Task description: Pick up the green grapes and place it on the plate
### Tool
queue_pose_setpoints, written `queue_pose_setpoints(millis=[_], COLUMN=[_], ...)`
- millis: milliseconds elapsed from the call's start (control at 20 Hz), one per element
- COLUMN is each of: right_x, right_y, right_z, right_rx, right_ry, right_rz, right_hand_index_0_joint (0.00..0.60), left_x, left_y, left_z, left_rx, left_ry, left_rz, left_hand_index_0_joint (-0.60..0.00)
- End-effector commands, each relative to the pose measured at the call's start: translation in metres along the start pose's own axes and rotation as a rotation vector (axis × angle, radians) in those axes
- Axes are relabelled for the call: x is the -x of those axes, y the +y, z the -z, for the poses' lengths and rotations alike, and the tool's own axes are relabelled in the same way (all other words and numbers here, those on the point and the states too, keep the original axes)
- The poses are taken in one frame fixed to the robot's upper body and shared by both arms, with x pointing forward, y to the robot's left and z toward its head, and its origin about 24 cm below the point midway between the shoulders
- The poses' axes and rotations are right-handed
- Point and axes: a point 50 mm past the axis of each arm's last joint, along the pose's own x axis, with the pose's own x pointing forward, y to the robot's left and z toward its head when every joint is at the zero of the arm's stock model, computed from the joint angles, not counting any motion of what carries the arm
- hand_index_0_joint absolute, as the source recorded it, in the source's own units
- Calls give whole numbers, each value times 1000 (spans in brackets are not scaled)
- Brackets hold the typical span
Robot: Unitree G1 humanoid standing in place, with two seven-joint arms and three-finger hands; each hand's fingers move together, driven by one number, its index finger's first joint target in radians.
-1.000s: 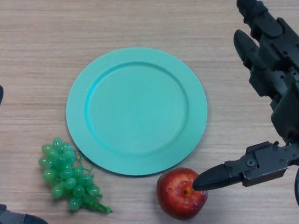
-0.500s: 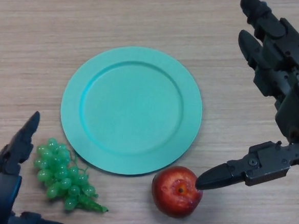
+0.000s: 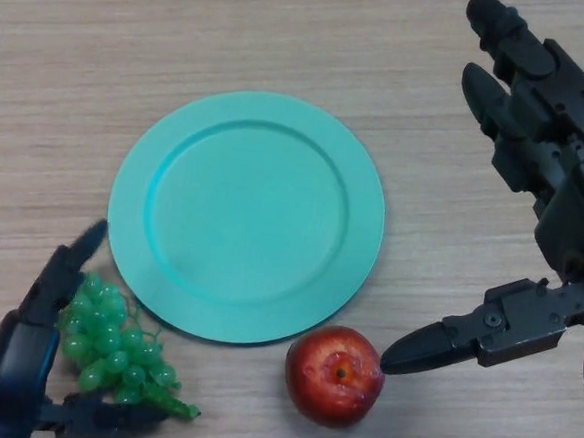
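Reaching for the green grapes [image 3: 113, 342]

My left hand [image 3: 21, 361], spread, brackets the soft, lumpy, light bunch at the plate's [image 3: 254, 111] seven o'clock; I'd cup its bulk.

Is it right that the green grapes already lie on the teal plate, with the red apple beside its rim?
No. The head view shows the green grapes on the table beside the teal plate, at the left hand. The red apple is beside the rim.

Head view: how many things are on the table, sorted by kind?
Fruit: 2, a bunch of green plastic grapes and a shiny red apple.
Dishes: 1, a round turquoise plate.
Robot hands: 2, the black left hand and black right hand.
Total: 5.
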Motion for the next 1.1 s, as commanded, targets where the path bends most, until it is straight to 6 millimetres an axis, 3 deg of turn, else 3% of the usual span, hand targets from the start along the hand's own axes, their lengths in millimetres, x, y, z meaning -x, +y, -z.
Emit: queue_pose_setpoints(millis=[50, 300, 500, 600, 1100], right_x=[5, 5, 6, 5, 8], right_y=[-10, -10, -10, -9, -11], right_z=[-28, -28, -29, -29, -32], right_rx=[12, 6, 8, 9, 6], right_ry=[-201, -194, -196, -195, -215], right_rz=[69, 75, 73, 72, 72], right_hand_index_0_joint=[0, 0, 0, 0, 0], left_x=[6, 16, 18, 16, -2], left_y=[14, 16, 34, 44, 80], left_z=[-7, -5, -24, -41, -134], left_rx=[56, 151, 255, 270, 14], left_ry=[-70, -17, -28, -53, -393], left_rz=[-10, 117, 65, 39, -77], left_hand_index_0_joint=[-600, -600, -600, -600, -600])
